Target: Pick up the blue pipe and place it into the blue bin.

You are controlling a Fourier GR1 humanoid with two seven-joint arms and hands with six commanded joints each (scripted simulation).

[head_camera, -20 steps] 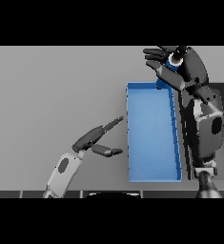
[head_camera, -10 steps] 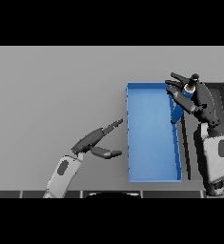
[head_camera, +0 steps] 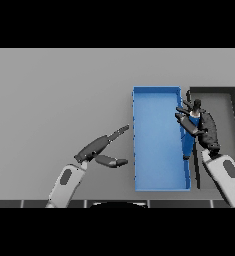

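Surface (head_camera: 59, 90): plain grey, filling the view; it carries both bins toward its right side.

Blue bin (head_camera: 156, 150): a long rectangular tray with raised walls, its long axis running from the near edge of the surface toward the far edge. Its floor is bare over most of its length.

Dark bin (head_camera: 224, 97): black-walled with a grey floor, just beside the blue bin's right wall and parallel to it; its near part is partly hidden by the right arm.

Right hand (head_camera: 205, 131): comes in from the lower right corner and sits over the blue bin's right wall, about midway along it. Its fingers (head_camera: 185, 121) are curled round the blue pipe, reaching left over the bin's inside.

Left hand (head_camera: 96, 148): over bare surface to the left of the blue bin, near its left wall but apart from it. Fingers straight and apart from the thumb, pointing toward the bin, holding nothing.

Blue pipe (head_camera: 188, 141): clamped in the right hand at the blue bin's right wall. Its long axis lies roughly along the bin's length, slightly tilted; a dark end shows at its far end. Whether it touches the bin floor cannot be told.
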